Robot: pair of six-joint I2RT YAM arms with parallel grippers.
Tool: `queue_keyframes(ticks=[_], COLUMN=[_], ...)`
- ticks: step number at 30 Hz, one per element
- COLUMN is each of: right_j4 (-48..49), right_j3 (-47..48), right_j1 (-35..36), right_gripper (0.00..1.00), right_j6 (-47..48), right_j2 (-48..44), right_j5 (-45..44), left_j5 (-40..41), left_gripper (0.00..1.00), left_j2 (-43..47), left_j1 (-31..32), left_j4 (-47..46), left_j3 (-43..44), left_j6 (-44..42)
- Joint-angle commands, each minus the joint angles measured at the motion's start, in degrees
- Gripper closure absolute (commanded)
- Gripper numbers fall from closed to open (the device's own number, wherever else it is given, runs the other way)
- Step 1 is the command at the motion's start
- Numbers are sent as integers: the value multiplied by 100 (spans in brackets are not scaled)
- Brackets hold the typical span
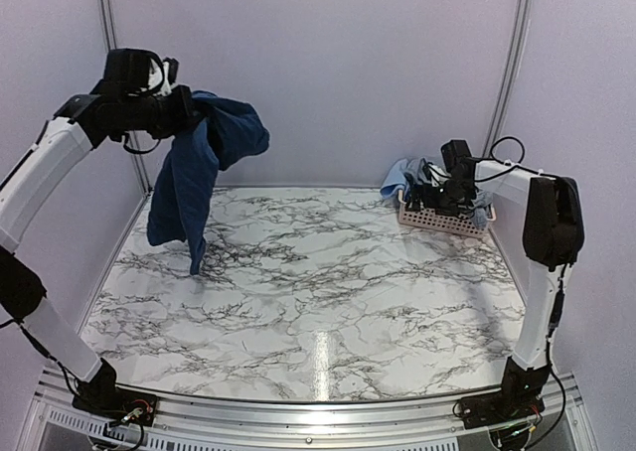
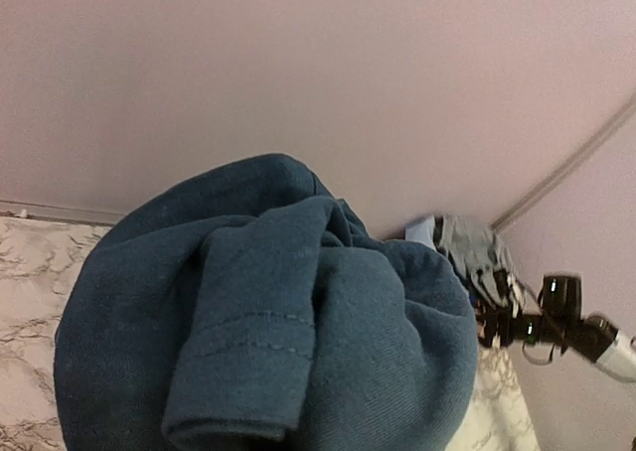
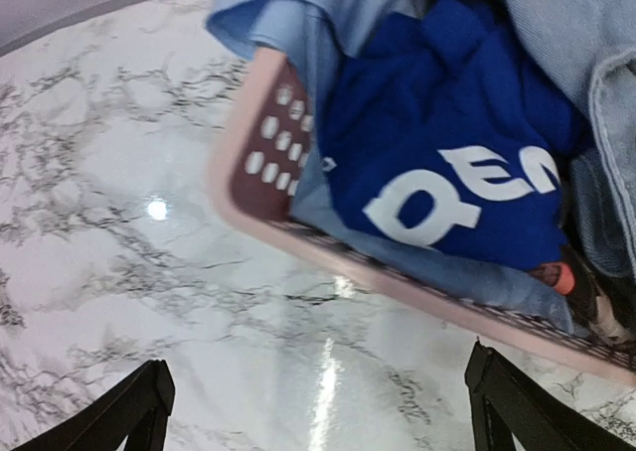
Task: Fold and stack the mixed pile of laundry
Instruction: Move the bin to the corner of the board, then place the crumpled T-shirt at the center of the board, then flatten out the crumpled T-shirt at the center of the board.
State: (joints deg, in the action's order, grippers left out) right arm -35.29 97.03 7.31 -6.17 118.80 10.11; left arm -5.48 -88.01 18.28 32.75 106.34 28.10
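Note:
My left gripper [image 1: 185, 113] is raised high at the back left and shut on a dark navy shirt [image 1: 194, 173]. The shirt hangs down, and its lowest tip reaches about the marble table [image 1: 318, 292]. In the left wrist view the shirt [image 2: 268, 342] fills the lower frame and hides my fingers. The rest of the laundry pile [image 1: 412, 178] lies in the pink basket [image 1: 442, 221] at the back right. A bright-blue garment with white letters [image 3: 447, 163], light-blue pieces [image 3: 298, 14] and denim [image 3: 586, 44] show there. My right gripper [image 3: 323, 411] is open and empty, low over the table beside the basket's near wall.
The pink perforated basket [image 3: 248, 153] stands close to the right wall. Grey walls close the table at the back and sides. The right arm [image 2: 571, 322] shows in the left wrist view beside the basket.

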Motion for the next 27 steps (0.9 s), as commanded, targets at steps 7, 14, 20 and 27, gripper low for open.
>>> queue_keyframes(ticks=[7,14,20,27], right_j4=[334,53,-83,-83], right_j3=[-323,-1018,-1796,-2072], right_j1=[437,758,1427,1614], right_gripper=[1,1,2,4], right_j6=[-54,183,391,526], right_j2=[-1226,-1508,-1685,-1431], right_j5=[1550,1766,1830,1075], left_j5=[1466,721,648,447], left_gripper=[40,1,4,11], left_j2=[-1099,-270,-521,-1670], left_j1=[3414,2848,1930,1854], left_j4=[1312,353,138,-77], left_j3=[-367,-1812,-2765,-2456], left_j6=[-2946,-1977,-1195,-937])
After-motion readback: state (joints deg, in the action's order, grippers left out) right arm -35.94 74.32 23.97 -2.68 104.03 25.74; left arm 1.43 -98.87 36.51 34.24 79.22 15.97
